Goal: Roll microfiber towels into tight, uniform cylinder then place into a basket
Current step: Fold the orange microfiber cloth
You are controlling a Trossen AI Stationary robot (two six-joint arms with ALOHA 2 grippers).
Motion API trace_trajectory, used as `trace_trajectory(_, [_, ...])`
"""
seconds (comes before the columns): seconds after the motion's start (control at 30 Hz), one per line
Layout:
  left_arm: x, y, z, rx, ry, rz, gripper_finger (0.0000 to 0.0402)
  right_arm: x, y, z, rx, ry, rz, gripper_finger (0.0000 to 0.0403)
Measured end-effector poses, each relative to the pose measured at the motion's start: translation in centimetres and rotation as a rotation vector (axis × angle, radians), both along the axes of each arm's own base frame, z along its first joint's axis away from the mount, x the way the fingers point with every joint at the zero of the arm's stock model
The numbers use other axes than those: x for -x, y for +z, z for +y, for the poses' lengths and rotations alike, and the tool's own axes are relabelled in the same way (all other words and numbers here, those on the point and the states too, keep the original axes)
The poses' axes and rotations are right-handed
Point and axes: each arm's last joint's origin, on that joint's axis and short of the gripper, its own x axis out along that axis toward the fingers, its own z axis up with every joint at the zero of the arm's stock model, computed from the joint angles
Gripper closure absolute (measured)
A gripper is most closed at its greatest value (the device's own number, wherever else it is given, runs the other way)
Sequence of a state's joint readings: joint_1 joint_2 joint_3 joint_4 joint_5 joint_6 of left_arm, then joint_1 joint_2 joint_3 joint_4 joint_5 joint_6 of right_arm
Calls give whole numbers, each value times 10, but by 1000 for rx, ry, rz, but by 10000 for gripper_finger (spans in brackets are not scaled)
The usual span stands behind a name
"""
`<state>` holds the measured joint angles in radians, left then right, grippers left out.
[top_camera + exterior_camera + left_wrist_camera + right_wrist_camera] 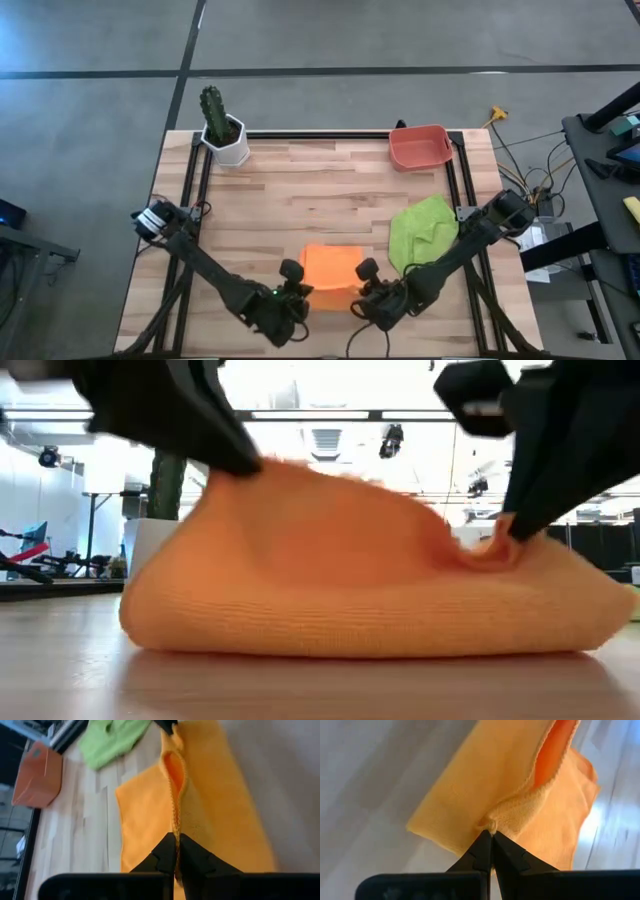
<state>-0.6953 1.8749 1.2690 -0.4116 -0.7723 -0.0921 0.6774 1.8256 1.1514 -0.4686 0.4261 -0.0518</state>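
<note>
orange towel [331, 272]: lies folded at the near edge of the table [330, 185], between both arms.
left hand [176, 856]: clamped on the towel's hemmed edge, lifting it, likely to start the roll.
right hand [491, 845]: pinched together on the opposite corner, keeping the edge even.
green towel [422, 230]: crumpled just right of the orange one, waiting.
basket [419, 147]: far right corner, well apart, nothing visible inside.

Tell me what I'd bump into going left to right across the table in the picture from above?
Cactus pot → left end effector → orange towel → right end effector → green towel, with the red basket above it in the picture.
</note>
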Motion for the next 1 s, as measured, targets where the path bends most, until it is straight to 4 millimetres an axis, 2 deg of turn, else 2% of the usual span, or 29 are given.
trace_trajectory(0.23, [2,-19,17,-41,33,52,401,7,-12,-22,127,-87,-56,394])
trace_trajectory(0.4, [4,-27,24,-58,44,75,402,10,-11,-34,103,-115,-123,394])
trace_trajectory(0.63, [1,-31,32,-62,68,82,402,17,-16,-43,64,-95,-200,394])
trace_trajectory(1.0, [-9,-31,51,-68,126,88,402,25,-28,-51,72,-120,-184,394])
